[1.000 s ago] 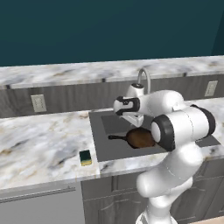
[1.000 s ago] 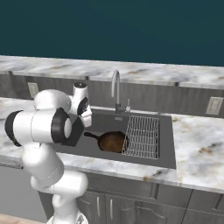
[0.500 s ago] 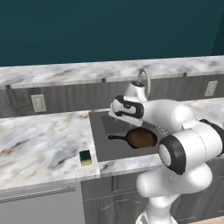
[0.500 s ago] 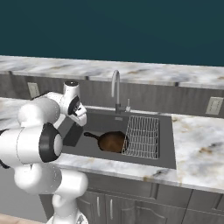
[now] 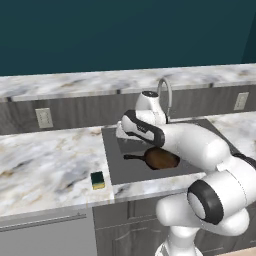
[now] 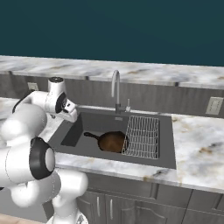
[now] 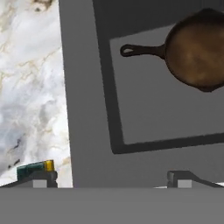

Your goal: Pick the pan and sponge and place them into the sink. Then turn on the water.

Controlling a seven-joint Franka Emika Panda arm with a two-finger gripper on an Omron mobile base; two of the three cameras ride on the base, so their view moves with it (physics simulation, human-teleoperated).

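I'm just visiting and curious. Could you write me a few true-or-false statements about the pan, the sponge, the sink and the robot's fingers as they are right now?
1. The pan lies in the sink. True.
2. The sponge is in the sink too. False: it sits on the counter, near the sink's front corner.
3. The fingers grip the pan's handle. False: they are open and hold nothing.
4. Water runs from the faucet. False: no stream shows.
5. A wire rack sits in the sink beside the pan. True.
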